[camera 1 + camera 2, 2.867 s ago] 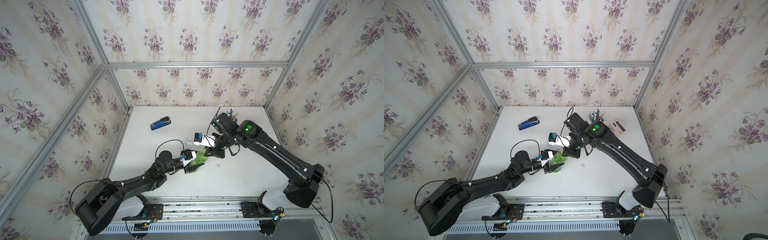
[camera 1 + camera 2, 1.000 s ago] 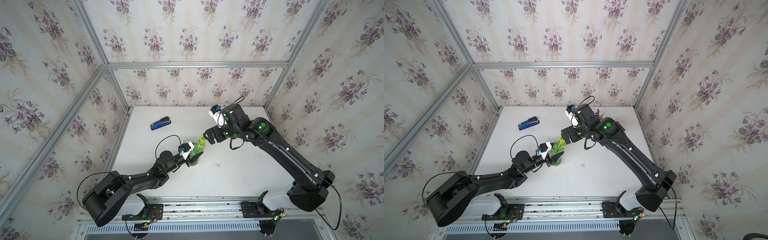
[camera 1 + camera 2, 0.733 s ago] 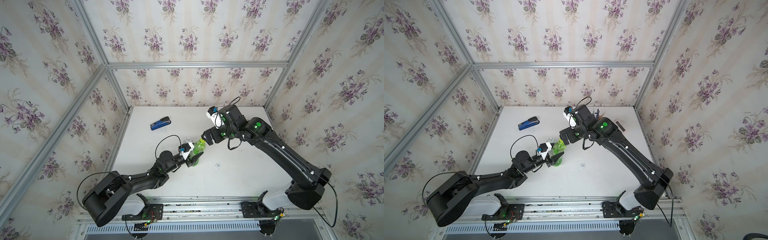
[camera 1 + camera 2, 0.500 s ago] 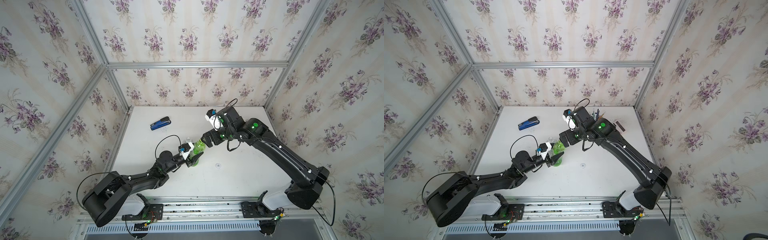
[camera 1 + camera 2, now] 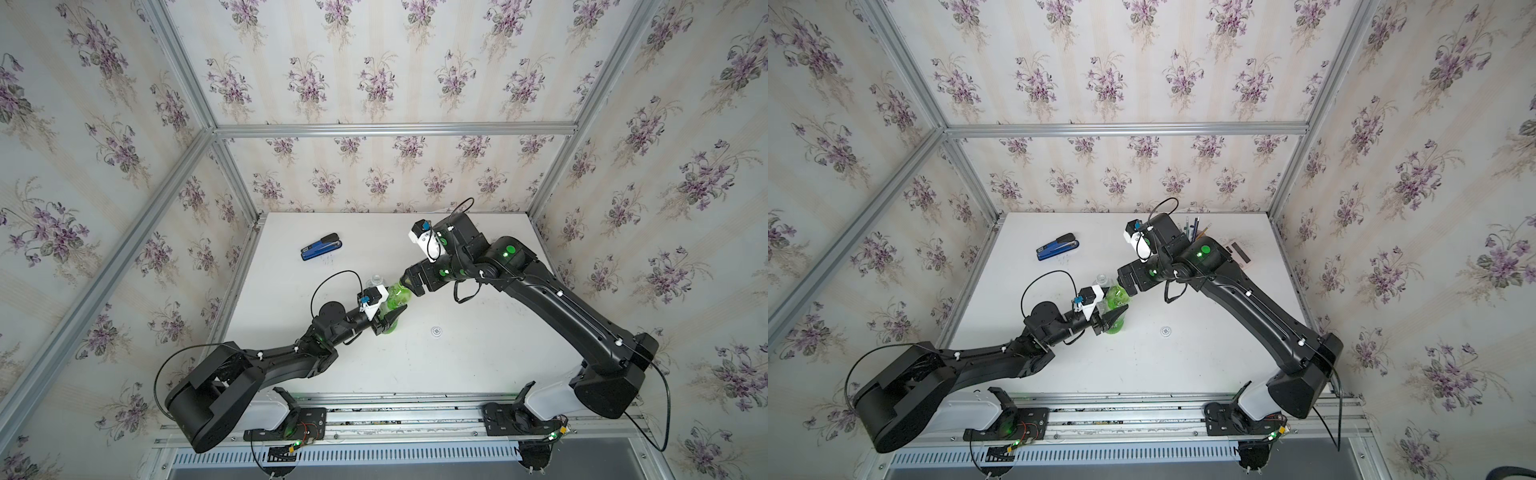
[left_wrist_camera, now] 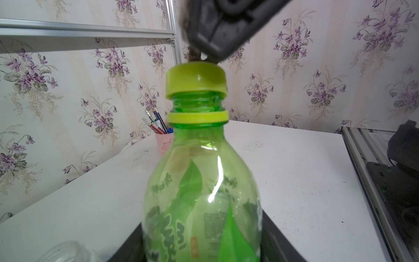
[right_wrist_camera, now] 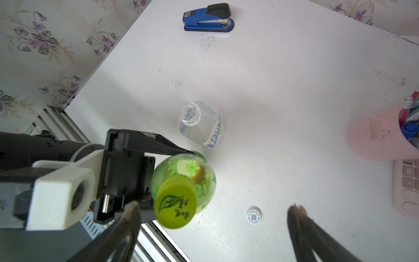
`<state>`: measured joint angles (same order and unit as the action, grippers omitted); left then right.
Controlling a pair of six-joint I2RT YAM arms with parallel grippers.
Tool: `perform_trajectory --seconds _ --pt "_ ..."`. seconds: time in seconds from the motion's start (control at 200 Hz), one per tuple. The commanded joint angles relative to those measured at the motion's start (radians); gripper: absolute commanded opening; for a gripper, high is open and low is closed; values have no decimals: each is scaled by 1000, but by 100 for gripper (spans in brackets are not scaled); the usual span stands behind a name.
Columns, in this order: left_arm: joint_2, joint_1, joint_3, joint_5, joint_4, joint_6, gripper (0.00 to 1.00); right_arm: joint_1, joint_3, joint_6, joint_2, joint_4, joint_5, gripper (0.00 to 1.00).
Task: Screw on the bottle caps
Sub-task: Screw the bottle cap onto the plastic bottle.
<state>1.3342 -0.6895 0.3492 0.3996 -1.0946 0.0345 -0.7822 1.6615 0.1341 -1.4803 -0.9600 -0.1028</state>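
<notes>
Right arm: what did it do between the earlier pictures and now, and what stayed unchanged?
The right pincer, down on top of the green bottle at first, lifted away, leaving the green cap on the neck. In the last second it came back and now stands open just over that cap. Unchanged: the left pincer shut on the bottle; clear bottle, white cap and stapler in place.

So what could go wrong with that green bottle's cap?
The yellow-green cap sits high on the green bottle, threads showing below it; the open right fingers could knock it off or catch it crooked. The uncapped clear bottle stands close beside the left fingers and might get tipped.
</notes>
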Motion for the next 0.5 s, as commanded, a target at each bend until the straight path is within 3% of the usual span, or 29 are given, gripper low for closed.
perform_trajectory --seconds 0.0,0.085,0.18,0.27,0.42,0.495 --pt "7 1 7 -8 -55 -7 61 1 -13 -3 44 80 -28 100" --pt "8 0 5 -8 -62 -14 61 22 -72 37 108 181 -49 100" --pt "8 2 5 -8 -69 -21 61 90 -132 194 163 265 -82 100" --pt "10 5 3 -3 -79 -30 61 159 -175 196 186 322 -215 100" --pt "11 9 2 1 -100 -48 61 165 -322 348 225 500 -276 72" --pt "13 10 2 8 -104 -50 61 165 -381 402 221 563 -342 64"
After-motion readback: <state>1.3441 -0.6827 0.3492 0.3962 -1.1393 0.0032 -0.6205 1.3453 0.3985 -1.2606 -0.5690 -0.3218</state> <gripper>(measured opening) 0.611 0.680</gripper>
